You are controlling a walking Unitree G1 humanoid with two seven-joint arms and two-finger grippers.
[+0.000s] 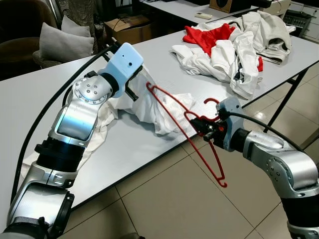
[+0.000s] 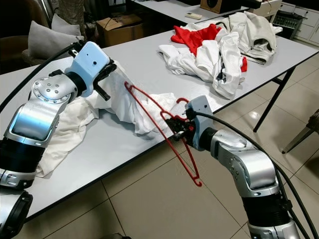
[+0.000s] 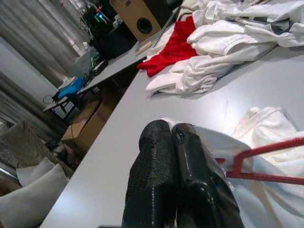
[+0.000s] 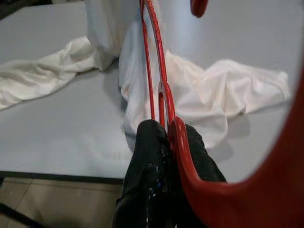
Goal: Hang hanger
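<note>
My right gripper (image 1: 205, 127) is clamped on the red hanger (image 1: 172, 112) just off the near edge of the grey table (image 1: 149, 144); the hanger's lower arm juts over open tiled floor (image 1: 164, 204). My left gripper (image 3: 178, 175), fingers pressed together, pinches the white garment (image 1: 149, 102) on the tabletop. A clothes pile (image 1: 234, 45) crowds the far end. I can read no writing.

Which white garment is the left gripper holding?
The near one at the table edge, lifted by the left gripper, red hanger against it. The others lie in the far pile.
</note>
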